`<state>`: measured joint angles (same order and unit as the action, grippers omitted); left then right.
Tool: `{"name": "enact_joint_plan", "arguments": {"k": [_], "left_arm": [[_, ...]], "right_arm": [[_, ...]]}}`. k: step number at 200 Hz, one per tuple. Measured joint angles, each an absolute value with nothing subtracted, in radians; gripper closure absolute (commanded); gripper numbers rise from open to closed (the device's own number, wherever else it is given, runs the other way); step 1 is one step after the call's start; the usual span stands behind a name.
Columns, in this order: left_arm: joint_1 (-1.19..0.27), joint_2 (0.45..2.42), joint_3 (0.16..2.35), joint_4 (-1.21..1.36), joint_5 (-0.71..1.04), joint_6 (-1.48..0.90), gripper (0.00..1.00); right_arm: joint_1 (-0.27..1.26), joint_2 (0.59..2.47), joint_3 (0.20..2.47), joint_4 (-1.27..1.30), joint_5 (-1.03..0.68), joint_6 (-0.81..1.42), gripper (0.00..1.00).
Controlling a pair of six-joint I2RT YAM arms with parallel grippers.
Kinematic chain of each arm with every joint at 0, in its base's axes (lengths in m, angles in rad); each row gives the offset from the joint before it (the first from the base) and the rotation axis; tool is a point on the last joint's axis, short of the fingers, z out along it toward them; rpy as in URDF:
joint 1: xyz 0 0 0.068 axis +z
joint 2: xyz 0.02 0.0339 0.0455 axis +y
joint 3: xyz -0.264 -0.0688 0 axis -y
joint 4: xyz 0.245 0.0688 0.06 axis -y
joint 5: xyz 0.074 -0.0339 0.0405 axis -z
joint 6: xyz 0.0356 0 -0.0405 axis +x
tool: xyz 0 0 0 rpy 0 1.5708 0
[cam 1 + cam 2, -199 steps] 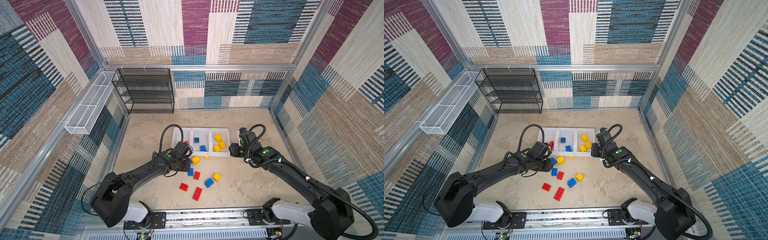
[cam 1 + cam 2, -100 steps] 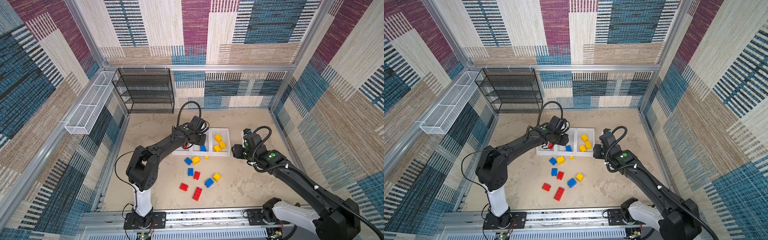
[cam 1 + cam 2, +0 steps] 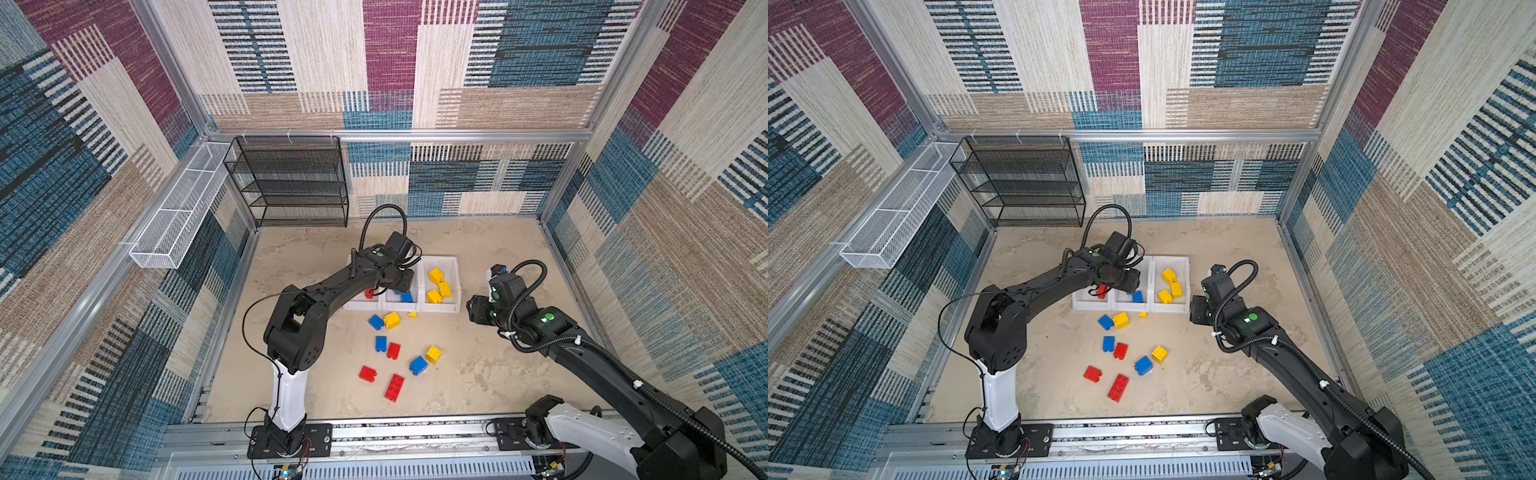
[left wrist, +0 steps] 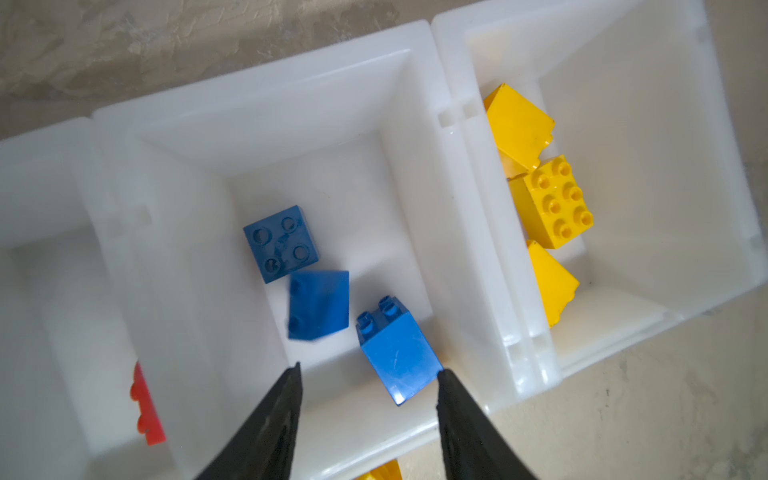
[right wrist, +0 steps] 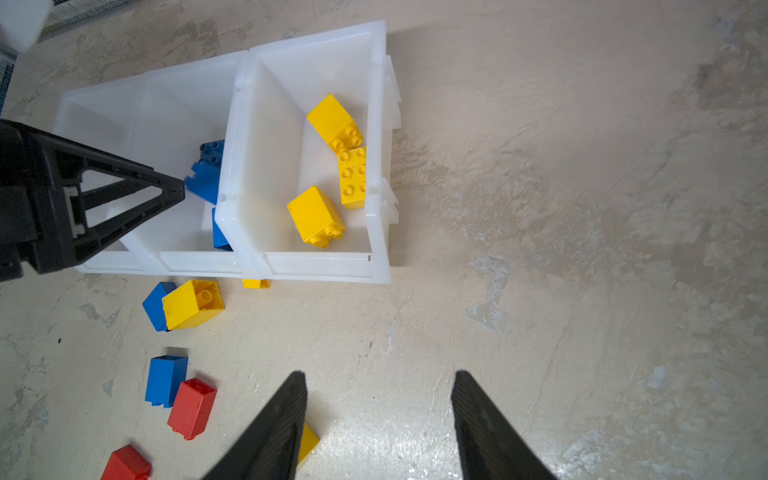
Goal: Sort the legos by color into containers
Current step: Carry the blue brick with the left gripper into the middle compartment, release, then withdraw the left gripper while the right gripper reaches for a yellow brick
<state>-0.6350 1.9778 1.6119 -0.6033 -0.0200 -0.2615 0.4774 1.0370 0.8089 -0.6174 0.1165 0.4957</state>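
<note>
White plastic bins sit three in a row on the tabletop (image 3: 498,249), and that's where the sorted legos are so far. In the left wrist view the left bin (image 3: 360,306) has one red brick (image 3: 369,294), the middle bin (image 3: 400,306) has three blue bricks (image 4: 280,245), and the right bin (image 3: 457,282) has three yellow bricks (image 4: 557,201). We see the left jaws hanging right over the middle bin, spread apart with nothing between them. One blue brick (image 4: 318,305) under them looks blurred. Another blue brick (image 4: 397,353) lies on its side with a corner by one fingertip (image 4: 453,399), can't tell if they touch. The right jaws are apart too and empty, over bare tabletop just beside the right bin. Loose bricks (image 3: 394,387) in front of the bins: three blue, three red, two yellow, plus a tiny yellow bit (image 3: 412,315) right at the bins' front wall. A blue one (image 3: 376,322) and a yellow one (image 3: 392,320) are touching, and another blue (image 3: 380,343) sits just beside a red (image 3: 393,350)
</note>
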Motion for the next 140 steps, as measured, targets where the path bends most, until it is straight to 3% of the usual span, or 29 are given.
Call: {"name": "enact_joint_plan", "arguments": {"k": [101, 140], "left_arm": [[-0.630, 1.737, 1.391, -0.580, -0.041, -0.260, 0.42], [-0.617, 1.556, 1.217, -0.561, -0.059, -0.268, 0.41]], "right_arm": [[0.480, 1.043, 0.790, -0.619, 0.099, 0.495, 0.41], [0.578, 1.068, 0.754, -0.624, 0.067, 0.497, 0.39]]}}
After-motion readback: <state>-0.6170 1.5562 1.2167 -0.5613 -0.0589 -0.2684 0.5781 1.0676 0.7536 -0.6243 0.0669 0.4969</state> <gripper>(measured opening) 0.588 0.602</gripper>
